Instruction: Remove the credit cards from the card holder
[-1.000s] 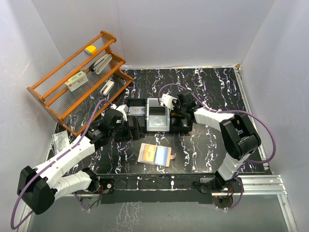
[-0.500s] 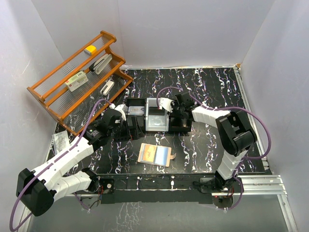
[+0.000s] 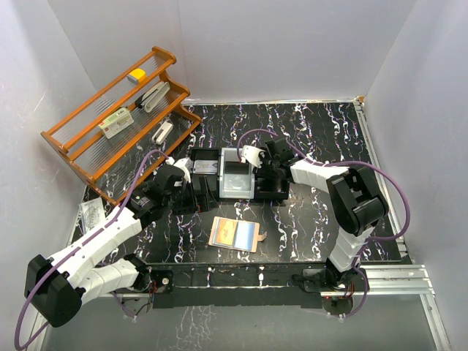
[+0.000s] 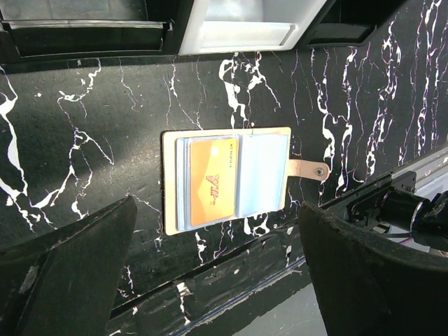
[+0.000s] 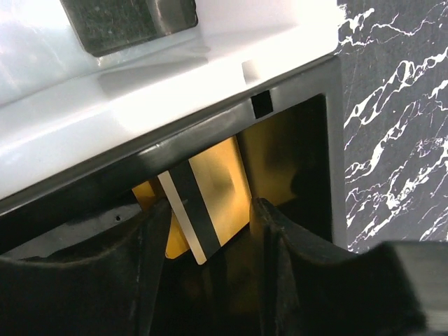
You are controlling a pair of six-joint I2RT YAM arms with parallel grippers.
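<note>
The beige card holder (image 3: 235, 234) lies open on the black marble table, near the front edge. In the left wrist view the card holder (image 4: 227, 178) shows an orange credit card (image 4: 210, 182) and an empty pale-blue sleeve beside it. My left gripper (image 4: 217, 280) hangs above it, wide open and holding nothing; from above the left gripper (image 3: 196, 191) is by the tray's left end. My right gripper (image 3: 265, 174) sits over the tray's right compartment. There an orange card with a black stripe (image 5: 217, 189) rests loose between the parted fingers of the right gripper (image 5: 210, 210).
The black-and-grey three-compartment tray (image 3: 207, 155) stands mid-table behind the holder. An orange wooden rack (image 3: 80, 150) with small items stands at the back left. A clear plastic bag (image 3: 91, 212) lies at the left edge. White walls enclose the table.
My right gripper has opened and let go of the orange card in the tray's right compartment, after shifting slightly left. The left arm has stayed still.
</note>
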